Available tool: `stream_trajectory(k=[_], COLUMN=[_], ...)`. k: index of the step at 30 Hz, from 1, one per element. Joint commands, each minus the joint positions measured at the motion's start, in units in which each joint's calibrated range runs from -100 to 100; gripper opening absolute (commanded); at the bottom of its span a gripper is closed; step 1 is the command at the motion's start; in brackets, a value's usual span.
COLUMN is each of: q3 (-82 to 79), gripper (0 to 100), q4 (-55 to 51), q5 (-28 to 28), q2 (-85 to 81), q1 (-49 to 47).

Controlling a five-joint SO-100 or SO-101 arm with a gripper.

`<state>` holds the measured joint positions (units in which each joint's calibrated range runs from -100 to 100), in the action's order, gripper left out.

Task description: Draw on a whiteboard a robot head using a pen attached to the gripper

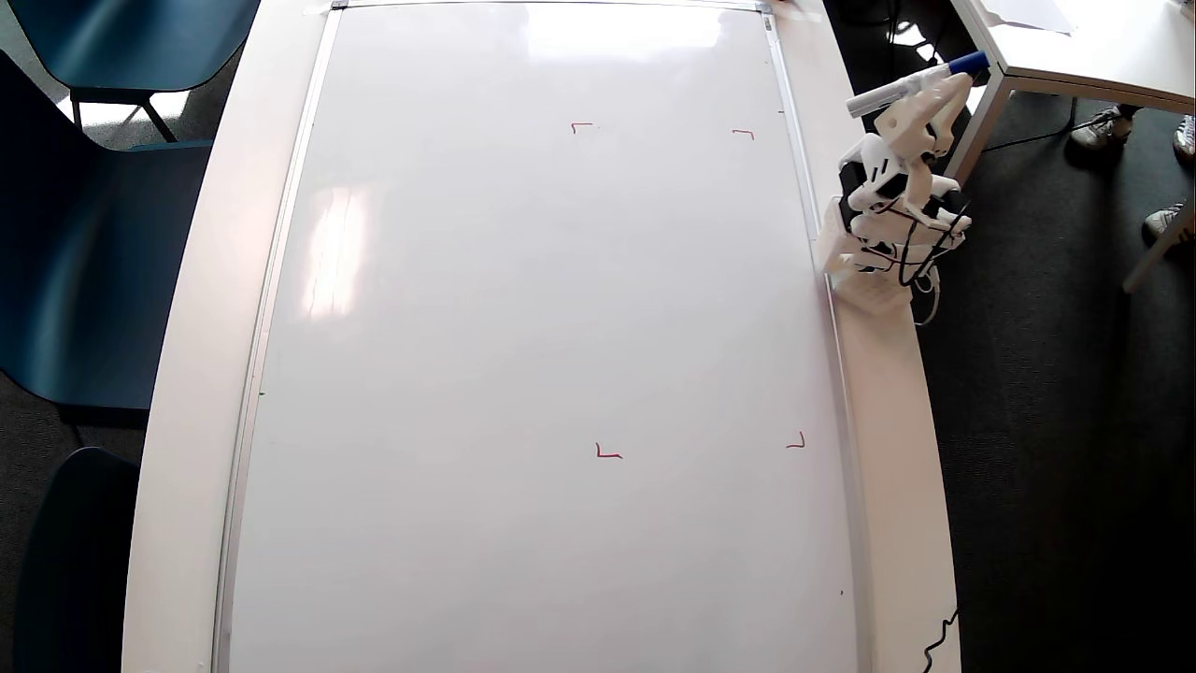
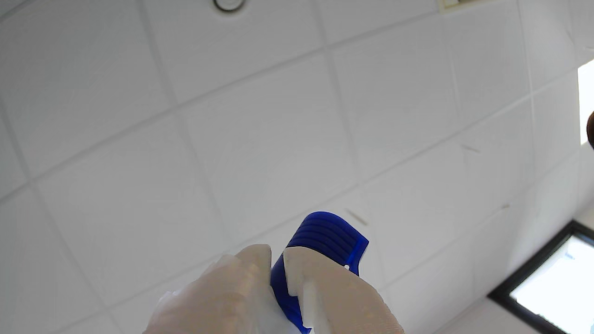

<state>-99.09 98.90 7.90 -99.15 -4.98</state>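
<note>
Whiteboard (image 1: 523, 355): it is seen lying flat on a long white table (image 1: 192, 374) in the overhead view. It fills most of that picture. Its thin silver frame is seen along the left and right sides.
Red marks: four small red corner marks (image 1: 581, 125) are seen on the right half of the whiteboard. No blue line is seen between them.
Gripper (image 1: 939, 89): in the overhead view it is seen off the whiteboard, past its right edge, near the top of the picture. It is lifted up on the folded white arm (image 1: 888, 215).
Gripper's hold: the two fingers are closed beside the pen (image 1: 920, 82), near its blue end.
Pen: in the overhead view it lies sideways across the gripper. The white barrel points left and the blue end points right. No part of it touches the whiteboard.
Wrist view: only here are the fingertips (image 2: 320, 273) seen close up, with the ribbed blue end of the pen (image 2: 325, 236) just past them.
Behind the pen: white ceiling tiles (image 2: 260, 134) and a window (image 2: 552, 283) are seen in the wrist view. The whiteboard is not shown there.
Overhead view only: blue chairs (image 1: 84, 234) at the left.
</note>
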Motion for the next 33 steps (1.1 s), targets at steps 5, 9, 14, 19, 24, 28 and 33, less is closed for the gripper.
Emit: stream_trajectory(k=[5, 9, 14, 19, 24, 28, 33], q3=[-0.3, -0.3, -0.3, -0.3, -0.3, -0.3, -0.3], gripper=[1, 1, 1, 1, 1, 1, 1], q4=[0.8, 0.8, 0.8, 0.8, 0.8, 0.8, 0.8], q5=[-0.2, -0.2, -0.2, -0.2, -0.2, 0.0, -0.1], q2=[0.3, 0.3, 0.3, 0.3, 0.3, 0.3, 0.3], q1=[0.0, 0.0, -0.1, -0.1, -0.1, -0.1, -0.1])
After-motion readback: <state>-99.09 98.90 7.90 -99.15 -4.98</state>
